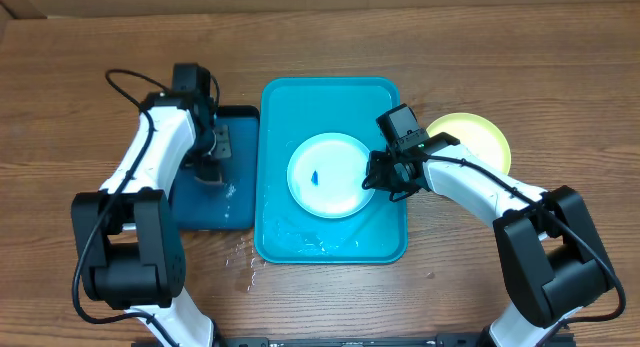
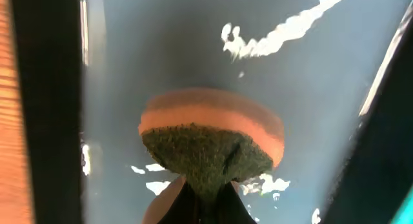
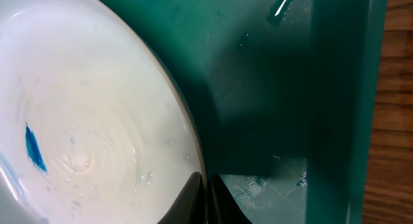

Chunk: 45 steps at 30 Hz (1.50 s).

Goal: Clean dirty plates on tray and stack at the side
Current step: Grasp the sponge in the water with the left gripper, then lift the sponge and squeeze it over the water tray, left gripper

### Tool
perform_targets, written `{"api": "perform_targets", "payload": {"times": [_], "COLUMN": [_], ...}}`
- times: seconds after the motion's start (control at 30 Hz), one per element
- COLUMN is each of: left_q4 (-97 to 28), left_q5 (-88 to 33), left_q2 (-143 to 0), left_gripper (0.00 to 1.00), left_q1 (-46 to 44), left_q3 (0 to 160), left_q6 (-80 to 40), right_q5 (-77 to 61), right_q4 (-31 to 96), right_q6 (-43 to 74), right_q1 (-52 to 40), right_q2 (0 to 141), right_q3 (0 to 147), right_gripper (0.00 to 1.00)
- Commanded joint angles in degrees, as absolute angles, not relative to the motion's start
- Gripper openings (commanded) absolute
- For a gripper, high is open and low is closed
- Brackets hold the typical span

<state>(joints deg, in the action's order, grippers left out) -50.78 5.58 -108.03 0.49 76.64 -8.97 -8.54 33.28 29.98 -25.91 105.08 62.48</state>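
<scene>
Right gripper point(image 1: 378, 183) pinches the pale plate point(image 1: 322, 177) at its 3 o'clock rim in the turquoise tray point(image 1: 300, 99); left gripper point(image 1: 208, 173) clenches a sponge point(image 2: 213, 140) over the dark blue tray point(image 1: 243, 125)

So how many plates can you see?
2. One pale plate with a blue smear lies in the turquoise tray; one yellow-green plate sits on the table right of it. Another could hide underneath.

Overhead bright, even -- wrist views dimmer, blurred.

Small dk-blue tray point(image 1: 240, 202) w/ water streaks on wood table point(image 1: 100, 47); orange/green sponge point(image 2: 213, 143) over tray.
</scene>
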Motion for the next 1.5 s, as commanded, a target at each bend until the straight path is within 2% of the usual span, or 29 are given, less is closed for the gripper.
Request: {"api": "perform_targets", "payload": {"times": [0.0,0.1,0.13,0.17,0.2,0.3,0.47,0.6,0.73,0.87,0.9,0.93,1.2,1.47], "left_q4": [-47.7,-44.7,-44.2,-43.7,-43.3,-42.3,-42.5,-43.5,-43.6,-43.5,-43.5,-43.5,-48.4,-48.6], "left_q5": [4.3,3.3,3.1,3.1,3.1,3.1,3.1,3.1,3.1,2.9,2.9,2.9,2.9,3.0], "left_q2": [-107.3,-107.3,-107.3,-107.3,-107.3,-107.3,-107.4,-107.6,-107.6,-107.6,-107.6,-107.6,-106.8,-95.8], "left_gripper": [0.04,0.04,0.09,0.19,0.24,0.31,0.34,0.34,0.20,0.23,0.19,0.04,0.04,0.04], "left_q1": [0.6,0.6,0.6,0.6,0.6,0.6,0.6,0.6,0.6,0.6,0.6,0.6,0.7,0.7], "left_q3": [72.6,70.5,70.2,70.1,70.1,70.1,70.1,69.5,69.0,69.1,69.2,69.3,73.2,74.9], "left_q6": [-8.2,-8.1,-8.1,-8.1,-8.1,-8.1,-8.1,-8.2,-8.4,-8.4,-8.4,-8.4,-9.7,-10.3], "right_q5": [-7.9,-8.0,-8.0,-8.1,-8.1,-8.2,-8.3,-8.3,-8.3,-8.3,-8.3,-8.3,-8.3,-8.3], "right_q4": [33.3,33.2,33.2,33.2,33.2,33.1,33.1,33.1,33.0,33.0,33.0,33.0,33.0,33.1], "right_q6": [30.0,30.0,30.0,30.0,30.0,30.0,30.0,30.0,30.0,30.0,30.0,30.0,30.0,30.0], "right_q1": [-25.6,-25.6,-25.6,-25.6,-25.6,-25.6,-25.6,-25.6,-25.6,-25.6,-25.6,-25.6,-25.6,-25.6], "right_q2": [103.9,103.9,103.9,103.9,103.9,103.9,103.9,103.9,103.9,103.9,103.9,103.9,103.9,103.9], "right_q3": [63.4,63.4,63.4,63.4,63.4,63.4,63.4,63.4,63.4,63.4,63.4,63.4,63.4,63.4], "right_gripper": [0.06,0.06,0.05,0.05,0.06,0.05,0.05,0.06,0.05,0.05,0.05,0.05,0.05,0.06]}}
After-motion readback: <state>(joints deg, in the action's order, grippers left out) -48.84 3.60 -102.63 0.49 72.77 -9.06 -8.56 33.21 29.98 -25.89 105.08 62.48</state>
